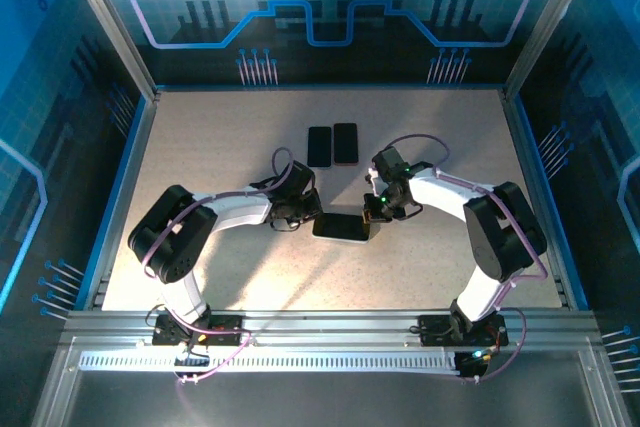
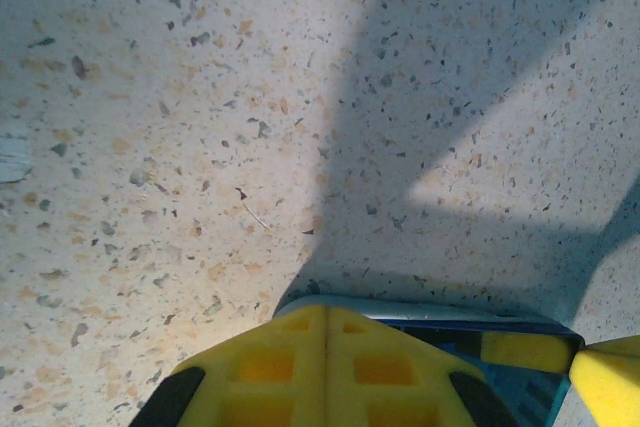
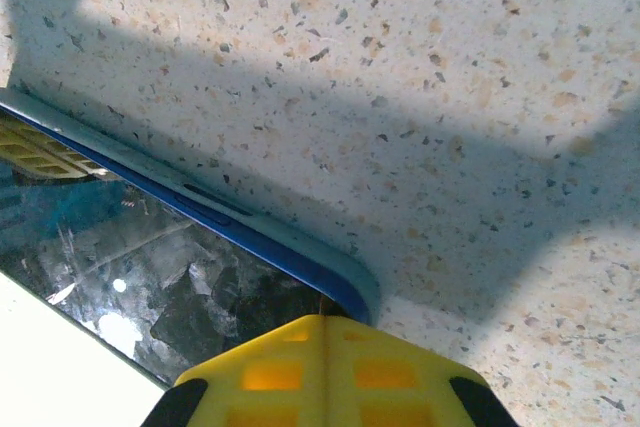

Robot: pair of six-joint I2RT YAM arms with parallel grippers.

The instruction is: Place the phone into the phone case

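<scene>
The glossy black phone (image 1: 340,228) lies flat about mid-worktop, a little toward the near edge. It looks already seated in the pale blue-rimmed case (image 3: 250,222), and what is left is probably pressing its ends fully home. The left gripper (image 1: 308,213) has its yellow jaws closed pad to pad, holding nothing, tips at the phone's left end. The right gripper (image 1: 372,211) is nearly closed, probably pinching the case rim at the right end. A black slab (image 1: 319,146) and a red-edged slab (image 1: 345,143) lie side by side toward the far edge of the speckled worktop (image 1: 200,147), well apart and obstructing nothing.
</scene>
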